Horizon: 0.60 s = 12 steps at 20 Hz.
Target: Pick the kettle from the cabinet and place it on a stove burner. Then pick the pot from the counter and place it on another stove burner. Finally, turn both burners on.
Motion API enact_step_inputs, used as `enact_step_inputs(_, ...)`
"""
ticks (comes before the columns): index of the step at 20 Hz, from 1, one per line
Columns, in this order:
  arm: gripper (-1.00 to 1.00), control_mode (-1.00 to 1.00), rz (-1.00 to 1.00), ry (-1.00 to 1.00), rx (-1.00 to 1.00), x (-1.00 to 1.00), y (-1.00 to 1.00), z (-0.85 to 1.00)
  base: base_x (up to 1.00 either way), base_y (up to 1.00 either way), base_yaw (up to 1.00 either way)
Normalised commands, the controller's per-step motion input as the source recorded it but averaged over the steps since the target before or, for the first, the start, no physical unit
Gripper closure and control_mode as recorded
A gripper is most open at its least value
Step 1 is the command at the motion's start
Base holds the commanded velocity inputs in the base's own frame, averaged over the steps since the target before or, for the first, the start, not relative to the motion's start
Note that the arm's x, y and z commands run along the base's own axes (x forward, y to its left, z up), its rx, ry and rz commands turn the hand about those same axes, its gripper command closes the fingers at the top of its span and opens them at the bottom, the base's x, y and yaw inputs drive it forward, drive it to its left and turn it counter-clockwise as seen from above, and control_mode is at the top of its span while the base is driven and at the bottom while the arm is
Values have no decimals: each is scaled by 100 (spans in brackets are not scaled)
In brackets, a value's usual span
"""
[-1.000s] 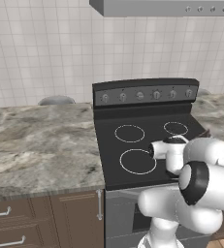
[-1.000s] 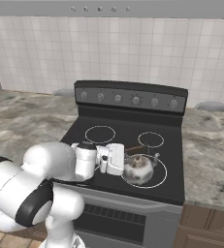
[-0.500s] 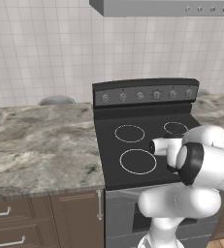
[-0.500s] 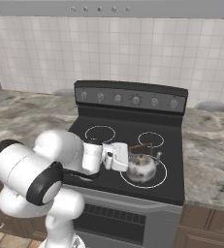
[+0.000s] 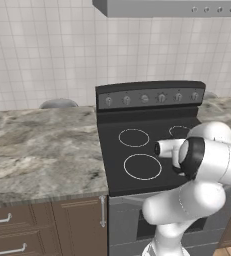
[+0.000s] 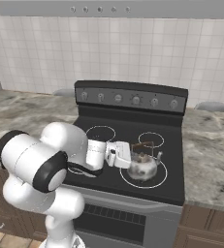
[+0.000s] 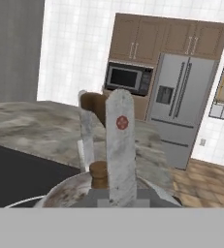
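Note:
The small silver kettle (image 6: pixel 143 165) is at the front right burner ring (image 6: pixel 158 182) of the black stove (image 6: pixel 108 140); I cannot tell whether its base touches the glass. My gripper (image 6: pixel 137 147) reaches in from the left and is close to the kettle's thin dark handle. In the hand view the gripper (image 7: pixel 102 104) has the handle's silver upright in front of it and the brown grip beyond, with the kettle's (image 7: pixel 65 193) shiny lid and knob just below. In the left base view my own arm hides the kettle over the stove (image 5: pixel 137 150). The pot is out of view.
The stove's back panel carries a row of grey knobs (image 6: pixel 136 100). Marble counter (image 5: pixel 42 145) flanks the range on both sides (image 6: pixel 210 150). Grey rounded objects (image 5: pixel 59 103) (image 6: pixel 214 106) sit by the tiled wall. The other three burner rings (image 5: pixel 134 137) are bare.
The arm's elbow has swung upward and toward the stove. The kettle and hand have hardly shifted over the front right burner, and the grip stays shut.

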Motion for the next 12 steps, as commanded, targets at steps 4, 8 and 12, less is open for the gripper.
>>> enact_step_inputs(4,100,-100,0,-5,0,10,-4,-35,0,0,0)
enact_step_inputs(8,100,-100,0,-16,0,0,-1,-41,0,0,0)
enact_step_inputs(12,100,-100,0,-15,0,0,-1,-37,0,0,0)
